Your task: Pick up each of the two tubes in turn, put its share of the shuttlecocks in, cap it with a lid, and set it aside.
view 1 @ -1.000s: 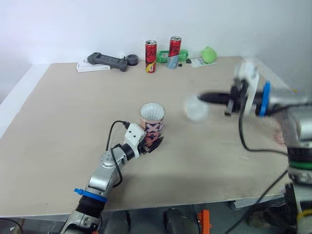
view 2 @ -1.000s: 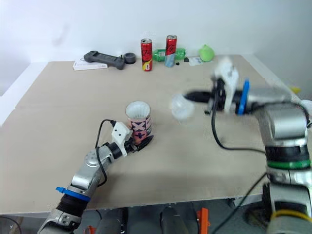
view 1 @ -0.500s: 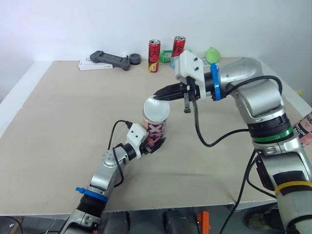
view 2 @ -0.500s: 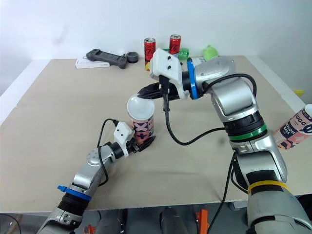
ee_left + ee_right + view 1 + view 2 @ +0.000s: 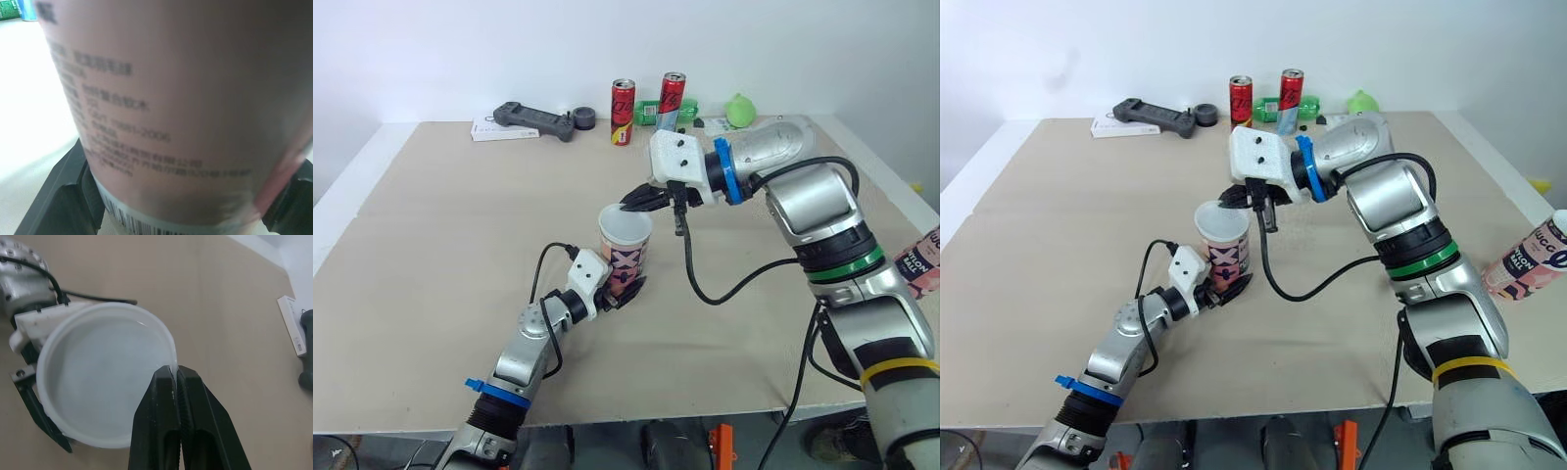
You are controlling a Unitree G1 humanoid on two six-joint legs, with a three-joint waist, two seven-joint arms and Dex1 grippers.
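Now right claw [image 5: 174, 371] pinches one lid [image 5: 98, 382] atop one tube [image 5: 625, 264].

head stereo looks down over table [image 5: 431, 245]; wrist cams close on tube [image 5: 171, 107]

Tube [image 5: 626, 257]: printed card, smooth, slight sheen. Lid [image 5: 102, 387]: translucent white plastic, smooth, glossy. Right pincer [image 5: 174, 372]: black plastic, smooth, semi-gloss. Left pincer [image 5: 623, 291]: black plastic, matt, white plastic housing behind. Tabletop [image 5: 440, 225]: beige board, matt, smooth, wood-like. Two red cans [image 5: 623, 99]: metal, glossy.
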